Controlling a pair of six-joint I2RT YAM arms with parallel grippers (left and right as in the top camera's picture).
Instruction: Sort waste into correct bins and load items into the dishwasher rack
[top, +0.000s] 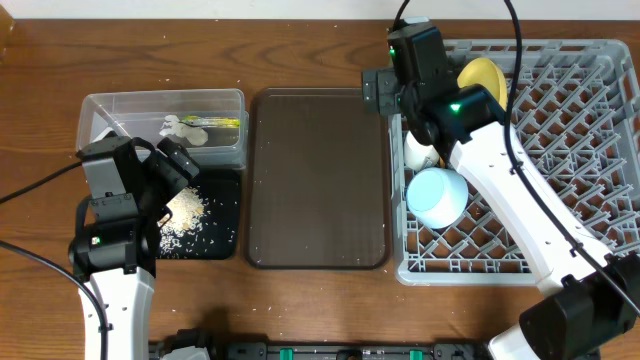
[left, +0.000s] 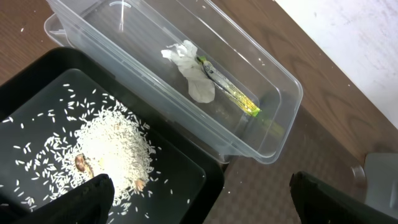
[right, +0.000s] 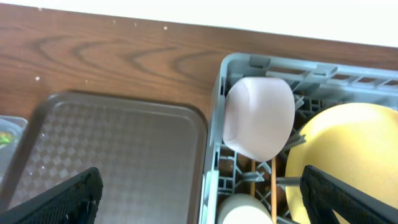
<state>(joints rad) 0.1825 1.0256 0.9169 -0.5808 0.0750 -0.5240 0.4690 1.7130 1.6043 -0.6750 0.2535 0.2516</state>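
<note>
Clear plastic tub (top: 120, 100) at far left holds the crumpled tissue (left: 189, 71) and snack wrapper (left: 233, 96). Beside it, the black tray (top: 225, 200) holds the rice (left: 106, 146). Your left gripper (left: 202, 205) hovers over both, jaws wide and empty. The brown serving tray (top: 317, 180) carries nothing. The dishwasher rack (top: 600, 60) holds the light blue bowl (top: 437, 195), cream cup (right: 239, 211), white bowl (right: 258, 118) and yellow plate (right: 348, 143). Only the right wrist view shows the chopsticks (right: 272, 186). Your right gripper (right: 202, 199) hangs above, wide and empty. Sorting and loading look complete.

Sitting at right: grey rack (top: 590, 120), carrying yellow plate (top: 482, 75) on edge, white bowl (right: 258, 118) tilted in far-left corner, cream cup (right: 242, 211), chopsticks (right: 273, 186), and light blue bowl (top: 437, 195) nearer. Lying in clear tub (top: 160, 97) at far left: crumpled tissue (left: 193, 71), wrapper (left: 233, 93). Spreading over black tray (top: 222, 200), just nearer: rice (left: 112, 146).
</note>
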